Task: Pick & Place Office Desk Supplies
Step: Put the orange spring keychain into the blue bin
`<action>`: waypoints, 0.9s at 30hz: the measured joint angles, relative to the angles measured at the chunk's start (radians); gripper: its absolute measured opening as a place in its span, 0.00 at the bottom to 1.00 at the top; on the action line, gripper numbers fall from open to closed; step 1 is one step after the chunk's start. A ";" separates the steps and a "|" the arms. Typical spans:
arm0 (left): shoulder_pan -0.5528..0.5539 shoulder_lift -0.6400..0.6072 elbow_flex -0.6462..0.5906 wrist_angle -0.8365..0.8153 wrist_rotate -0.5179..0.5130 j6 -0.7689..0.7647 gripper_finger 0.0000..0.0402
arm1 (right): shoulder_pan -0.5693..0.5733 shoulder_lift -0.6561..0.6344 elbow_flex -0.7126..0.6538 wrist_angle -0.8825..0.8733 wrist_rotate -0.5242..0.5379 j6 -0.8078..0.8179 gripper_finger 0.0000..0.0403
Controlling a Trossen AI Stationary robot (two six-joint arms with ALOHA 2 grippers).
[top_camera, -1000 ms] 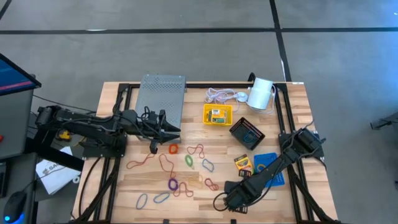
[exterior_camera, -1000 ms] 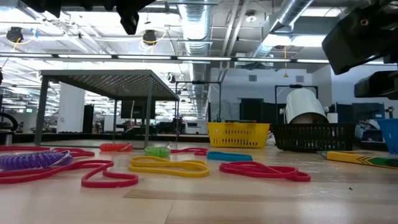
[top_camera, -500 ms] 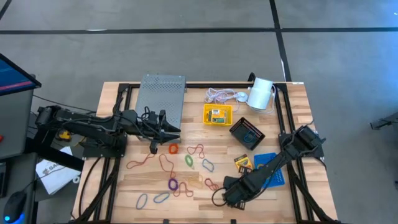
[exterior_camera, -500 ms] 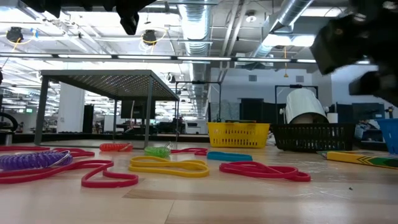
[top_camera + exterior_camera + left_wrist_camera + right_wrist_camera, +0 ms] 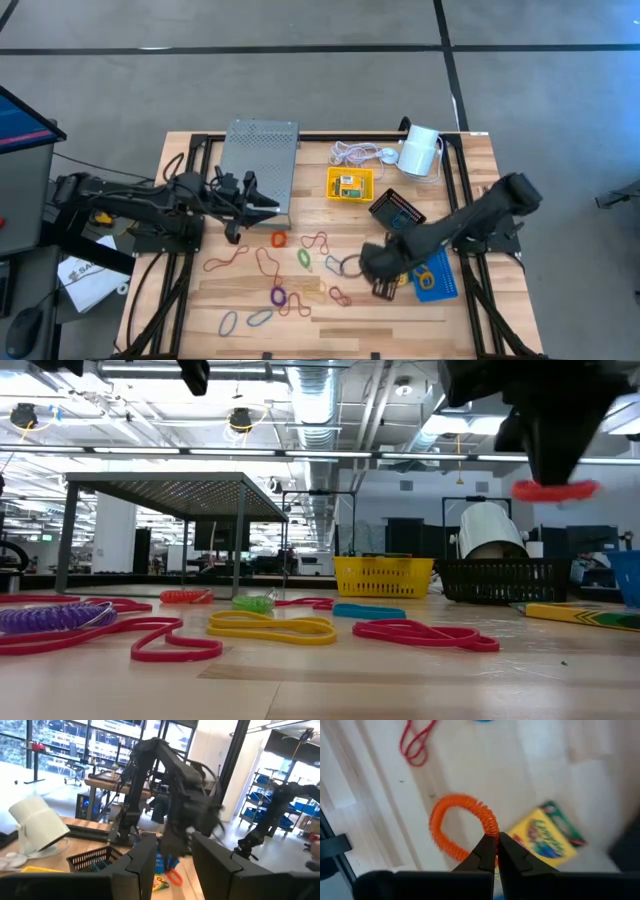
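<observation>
The jaws of the left gripper (image 5: pixel 258 201) stand spread and empty, at 9 o'clock on the bench (image 5: pixel 470 160) in the high view, beside the grey mesh shelf (image 5: pixel 259 155). The jaws of the right gripper (image 5: pixel 496 840), at 4 o'clock, are pressed together, pinching one turn of an orange coiled band (image 5: pixel 455 827) held clear of the bench.

Hazards:
- The pinch takes only a thin section, so the band may slip free during travel.
- The hanging loop may snag a tray rim or the crayon box (image 5: pixel 545 837) below it.

Count:
- Trays: three, namely yellow tray (image 5: pixel 350 184) at 12 o'clock, black mesh tray (image 5: pixel 398 213) at 2 o'clock and blue tray (image 5: pixel 437 275) at 4 o'clock.
- Crayon boxes: two visible, one inside the yellow tray.
- Loose bands (image 5: pixel 279 296): roughly a dozen, from 6 to 8 o'clock. Overlaps prevent an exact count.
</observation>
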 joint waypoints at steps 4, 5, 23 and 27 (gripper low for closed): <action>0.000 -0.026 0.000 -0.071 -0.004 0.041 0.30 | -0.051 -0.134 -0.070 -0.024 0.005 0.008 0.00; 0.000 -0.026 0.000 -0.074 -0.009 0.043 0.30 | -0.059 -0.169 -0.088 -0.032 0.005 0.020 0.00; 0.008 0.282 -0.001 0.168 -0.187 0.087 0.30 | 0.153 -0.682 -0.478 0.106 0.053 0.486 0.00; 0.027 0.317 -0.001 0.238 -0.166 0.087 0.30 | 0.234 -0.768 -0.577 0.266 0.120 0.549 0.00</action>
